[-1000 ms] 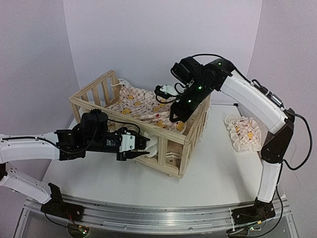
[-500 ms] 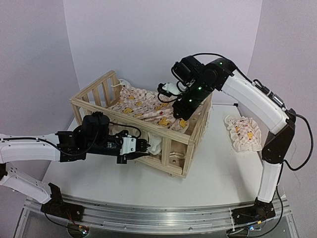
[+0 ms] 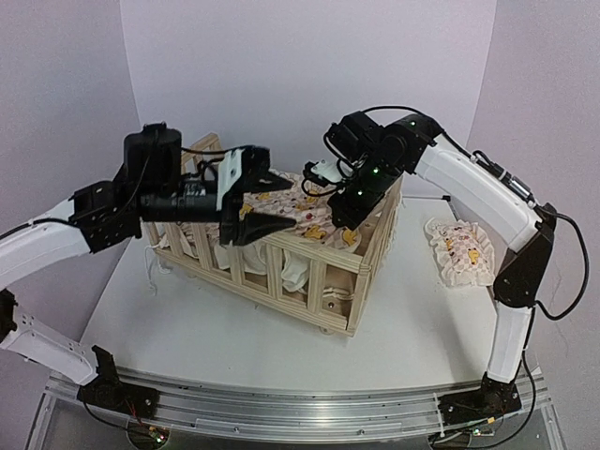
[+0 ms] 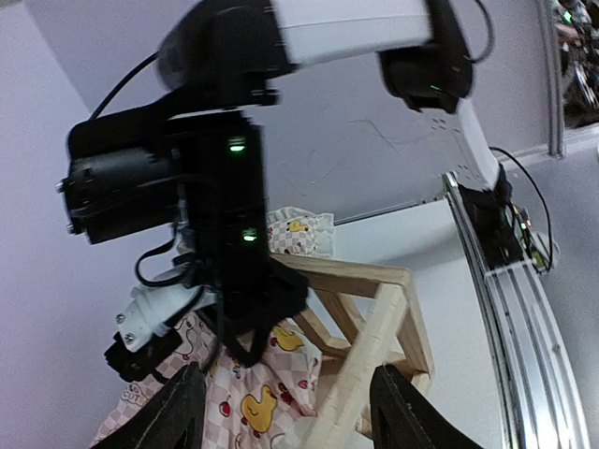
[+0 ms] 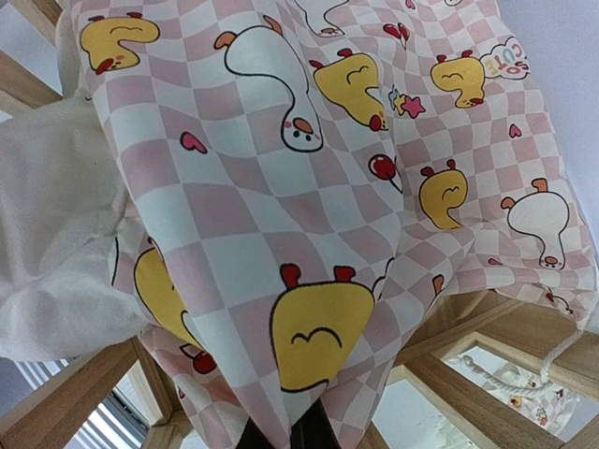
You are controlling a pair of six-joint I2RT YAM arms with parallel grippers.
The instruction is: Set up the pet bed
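the table point(image 3: 187, 328) carries the pet bed point(image 3: 309, 259) at its middle. the duck-print cushion point(image 5: 309, 187) lies inside the bed, spread along most of its length. above the bed's right end the right gripper point(image 5: 281, 438) is clamped on a fold of the cushion. over the bed's left half the left gripper point(image 4: 285, 402) hovers, jaws spread, holding nothing. the small pillow point(image 3: 459, 251) lies right of the bed, well apart.

You had the cushion point(image 3: 314, 225) in the bed point(image 3: 281, 255), mid-table point(image 3: 234, 328); the pillow point(image 3: 459, 251) lay to its right.
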